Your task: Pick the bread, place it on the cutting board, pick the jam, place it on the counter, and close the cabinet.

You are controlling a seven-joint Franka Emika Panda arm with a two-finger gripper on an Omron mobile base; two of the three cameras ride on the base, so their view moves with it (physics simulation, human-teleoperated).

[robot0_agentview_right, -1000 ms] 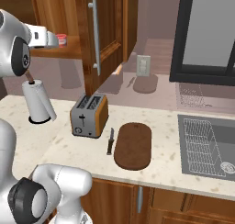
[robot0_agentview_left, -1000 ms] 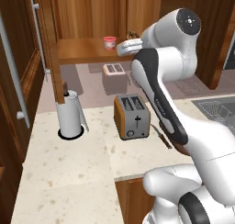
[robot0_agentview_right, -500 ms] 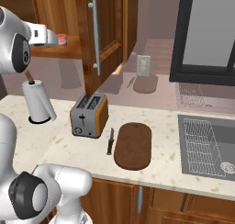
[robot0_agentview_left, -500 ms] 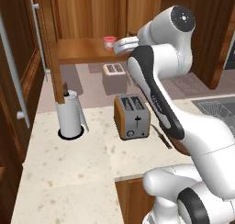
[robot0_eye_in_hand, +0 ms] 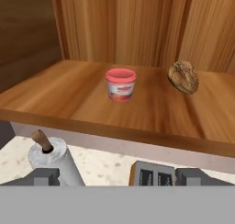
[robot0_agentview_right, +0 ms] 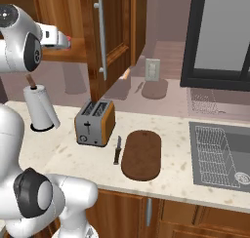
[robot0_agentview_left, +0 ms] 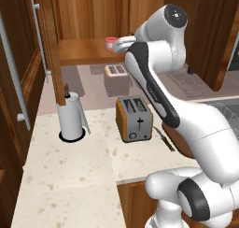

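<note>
Gripper (robot0_eye_in_hand: pixel 117 176), jaws wide and empty, faces the shelf: jam (robot0_eye_in_hand: pixel 121 84) dead ahead, bread (robot0_eye_in_hand: pixel 183 77) right; straight advance likely grabs jam first.

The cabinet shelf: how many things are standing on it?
2: the jam near the middle of the shelf, and the bread to its right in the hand view. Corners may hide more.

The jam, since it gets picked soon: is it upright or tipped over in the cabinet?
Upright. The jam stands on its base on the cabinet shelf, lid up, left of the bread in the hand view.
</note>
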